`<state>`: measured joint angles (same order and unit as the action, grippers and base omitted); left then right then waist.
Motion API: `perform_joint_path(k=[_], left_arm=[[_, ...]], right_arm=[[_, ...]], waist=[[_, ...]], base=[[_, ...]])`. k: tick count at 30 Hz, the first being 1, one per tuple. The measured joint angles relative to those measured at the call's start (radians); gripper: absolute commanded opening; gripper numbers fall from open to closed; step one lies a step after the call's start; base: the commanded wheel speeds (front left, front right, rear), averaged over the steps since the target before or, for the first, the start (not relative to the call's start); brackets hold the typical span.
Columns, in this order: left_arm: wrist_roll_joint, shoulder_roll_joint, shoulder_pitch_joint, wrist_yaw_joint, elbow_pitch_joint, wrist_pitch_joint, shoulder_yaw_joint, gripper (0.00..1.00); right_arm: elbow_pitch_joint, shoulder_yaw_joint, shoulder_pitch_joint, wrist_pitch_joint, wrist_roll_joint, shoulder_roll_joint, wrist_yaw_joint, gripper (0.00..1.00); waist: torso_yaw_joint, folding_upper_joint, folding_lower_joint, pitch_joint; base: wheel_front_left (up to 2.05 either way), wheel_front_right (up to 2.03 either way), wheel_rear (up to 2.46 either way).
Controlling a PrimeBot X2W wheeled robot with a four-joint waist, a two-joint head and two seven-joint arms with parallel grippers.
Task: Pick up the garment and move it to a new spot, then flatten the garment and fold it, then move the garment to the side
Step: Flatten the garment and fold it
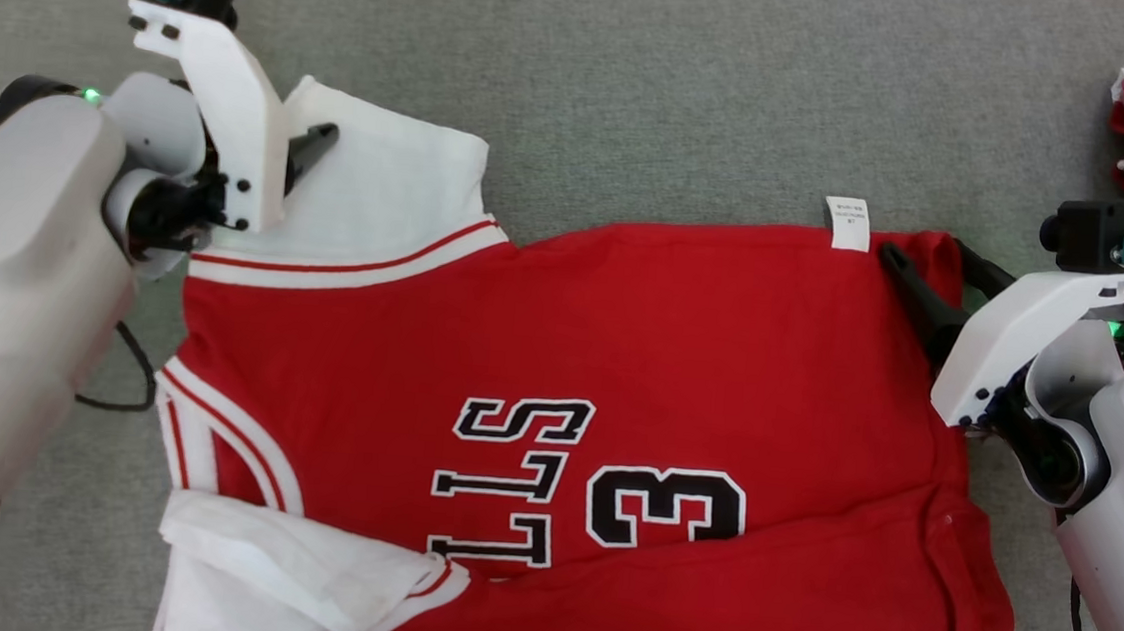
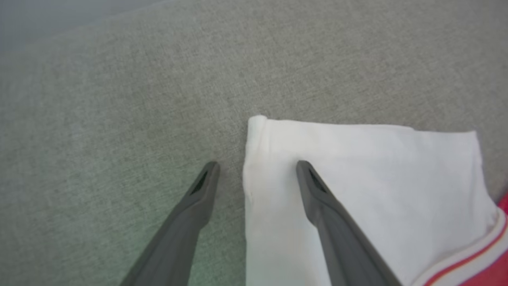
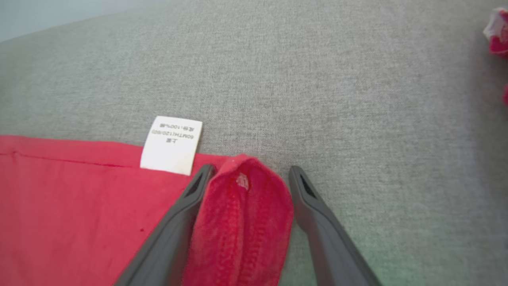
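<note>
Both open, the left gripper (image 2: 258,171) straddling the sleeve (image 2: 377,167) and the right gripper (image 3: 250,174) straddling the hem (image 3: 242,214) could close shallow and slip.

Soft, even light from overhead falls on the grey counter (image 1: 641,81), leaving only thin, faint shadows along the edges of the jersey (image 1: 620,340). The head view is sharp, its red strongly saturated. Both wrist views are softer, with slight wide-angle bending and a dimmer, bluish top left corner. There the white sleeve (image 2: 377,178) looks nearly washed out, a green tint colours the counter near the lower edge, and the care label (image 3: 171,145) print is blurred.
</note>
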<state>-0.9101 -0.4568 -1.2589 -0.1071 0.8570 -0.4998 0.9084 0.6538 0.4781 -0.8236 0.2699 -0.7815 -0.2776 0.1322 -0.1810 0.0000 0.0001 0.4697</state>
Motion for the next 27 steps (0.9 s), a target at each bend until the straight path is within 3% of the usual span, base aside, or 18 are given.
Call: perform_joint_path(k=[2,3,4,5,6,17,27], left_arm=[[-0.004,0.005,-0.014,-0.007,0.022,0.000,0.000,1.00],[-0.005,0.009,-0.021,-0.009,0.032,0.000,0.002,0.94],[-0.006,0.012,-0.024,-0.012,0.041,0.001,0.005,0.53],[-0.007,0.016,-0.026,-0.015,0.049,0.002,0.009,0.25],[-0.007,0.021,-0.027,-0.016,0.057,0.007,0.013,0.00],[-0.026,0.031,-0.024,-0.022,0.130,0.150,0.011,0.00],[-0.123,0.038,0.069,-0.024,0.054,0.137,0.058,0.00]], right_arm=[[0.000,0.030,-0.011,-0.008,-0.024,-0.006,0.000,0.44],[0.000,0.042,-0.014,-0.013,-0.033,-0.010,0.000,0.29],[0.000,0.054,-0.015,-0.019,-0.042,-0.014,0.000,0.09],[0.003,0.067,-0.015,-0.027,-0.051,-0.018,0.000,0.00],[0.007,0.077,-0.016,-0.039,-0.059,-0.021,0.000,0.00],[0.122,0.083,-0.014,-0.249,-0.112,-0.026,0.000,0.00],[0.122,0.144,0.055,-0.361,-0.175,-0.049,0.000,0.00]], waist=[[-0.010,0.0000,0.0000,0.006],[-0.013,0.0000,0.0000,0.008],[-0.014,0.0000,0.0000,0.008],[-0.014,0.0000,-0.0001,0.006],[-0.014,0.0000,0.0000,0.003],[0.016,0.0000,-0.0001,-0.069],[0.062,0.0000,-0.0001,-0.207]], base=[[0.00,0.00,0.00],[0.00,0.00,0.00],[0.00,0.00,0.00],[0.00,0.00,0.00],[0.00,0.00,0.00],[0.00,0.00,0.00],[0.00,0.00,0.00]])
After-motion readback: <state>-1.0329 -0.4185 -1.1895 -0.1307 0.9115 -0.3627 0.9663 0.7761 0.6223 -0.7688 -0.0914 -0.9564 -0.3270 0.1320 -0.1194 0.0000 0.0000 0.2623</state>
